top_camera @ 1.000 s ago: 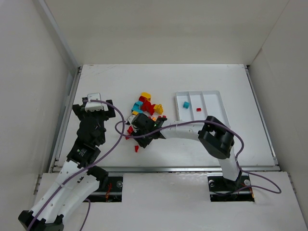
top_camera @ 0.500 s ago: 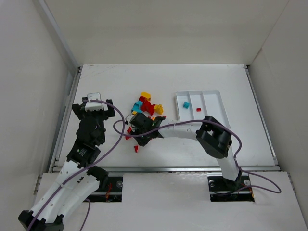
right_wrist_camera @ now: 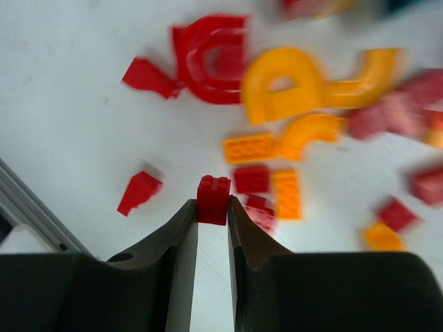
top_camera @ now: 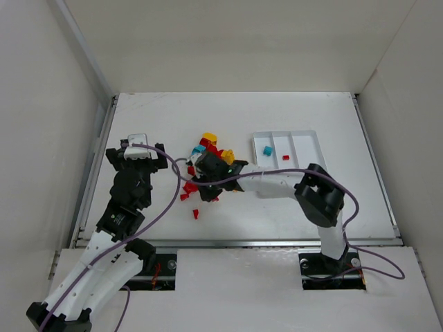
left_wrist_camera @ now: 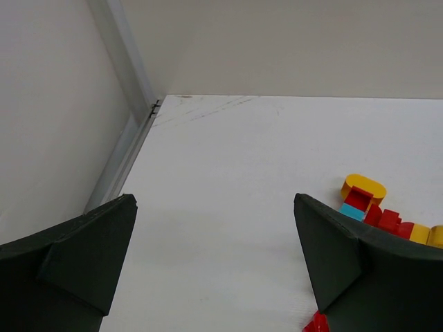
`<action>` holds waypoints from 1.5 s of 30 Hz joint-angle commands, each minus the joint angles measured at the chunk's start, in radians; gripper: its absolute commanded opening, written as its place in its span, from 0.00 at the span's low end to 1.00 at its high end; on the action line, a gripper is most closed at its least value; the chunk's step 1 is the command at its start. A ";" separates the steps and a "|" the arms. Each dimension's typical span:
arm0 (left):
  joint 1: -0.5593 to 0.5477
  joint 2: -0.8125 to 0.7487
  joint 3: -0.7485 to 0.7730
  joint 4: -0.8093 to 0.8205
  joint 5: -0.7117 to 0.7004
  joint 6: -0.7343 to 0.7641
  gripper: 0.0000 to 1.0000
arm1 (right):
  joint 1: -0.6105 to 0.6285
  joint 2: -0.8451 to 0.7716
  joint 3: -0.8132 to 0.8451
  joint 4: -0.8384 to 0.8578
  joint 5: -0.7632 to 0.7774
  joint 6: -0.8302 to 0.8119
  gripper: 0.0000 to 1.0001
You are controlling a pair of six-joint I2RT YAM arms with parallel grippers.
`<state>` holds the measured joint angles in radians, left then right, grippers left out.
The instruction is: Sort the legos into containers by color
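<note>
Right gripper (right_wrist_camera: 212, 213) pinches a red brick (right_wrist_camera: 213, 192) at the lego pile (top_camera: 210, 138), frame centre; left gripper (left_wrist_camera: 214, 228) stands wide over the desk (left_wrist_camera: 228, 152); tray (top_camera: 313, 137) upper right.

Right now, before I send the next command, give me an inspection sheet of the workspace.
Surface: white table, faint scuffs near its far left corner.
Job's things: pile of legos, red, orange-yellow and teal, mid-table, with a few red strays nearer the arms. White tray to the pile's right: a teal brick in its left compartment, a red brick in the middle one, nothing seen in the right one.
Clutter: nothing seen.
Grippers: left gripper open and holding nothing, left of the pile. Right gripper shut on a red lego at the pile.
Cables: purple cables looped along both arms.
Surroundings: white walls on three sides.
</note>
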<state>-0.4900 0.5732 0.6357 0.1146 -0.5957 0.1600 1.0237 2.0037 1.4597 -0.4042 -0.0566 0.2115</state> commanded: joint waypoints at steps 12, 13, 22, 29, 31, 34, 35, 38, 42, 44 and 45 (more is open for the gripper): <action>-0.033 0.033 -0.113 0.088 0.096 0.048 0.97 | -0.491 -0.473 -0.283 -0.037 0.179 0.258 0.00; -0.033 0.052 -0.134 0.102 0.105 0.049 0.97 | -0.542 -0.473 -0.294 -0.098 0.198 0.258 0.00; -0.033 0.097 -0.257 0.312 0.132 0.105 0.99 | -0.692 -0.462 -0.375 -0.160 0.253 0.247 0.00; -0.042 0.053 -0.334 0.356 0.132 0.141 1.00 | -0.702 -0.356 -0.384 -0.140 0.242 0.258 0.24; -0.042 0.044 -0.343 0.378 0.132 0.141 1.00 | -0.702 -0.346 -0.384 -0.140 0.233 0.267 0.39; -0.042 0.043 -0.343 0.378 0.132 0.141 1.00 | -0.702 -0.355 -0.384 -0.140 0.233 0.276 0.47; -0.042 0.034 -0.343 0.378 0.132 0.141 1.00 | -0.702 -0.379 -0.384 -0.140 0.224 0.276 0.50; -0.042 0.034 -0.352 0.388 0.132 0.141 1.00 | -0.691 -0.422 -0.384 -0.119 0.202 0.276 0.51; -0.042 0.034 -0.352 0.389 0.142 0.131 1.00 | -0.625 -0.434 -0.384 -0.082 0.202 0.285 0.47; -0.042 0.025 -0.361 0.389 0.142 0.131 1.00 | -0.600 -0.407 -0.384 -0.068 0.202 0.296 0.44; -0.042 0.025 -0.361 0.389 0.142 0.131 1.00 | -0.590 -0.393 -0.375 -0.068 0.202 0.296 0.43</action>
<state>-0.5285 0.6216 0.2874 0.4454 -0.4622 0.2955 0.3973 1.5993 1.0683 -0.5255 0.1539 0.4847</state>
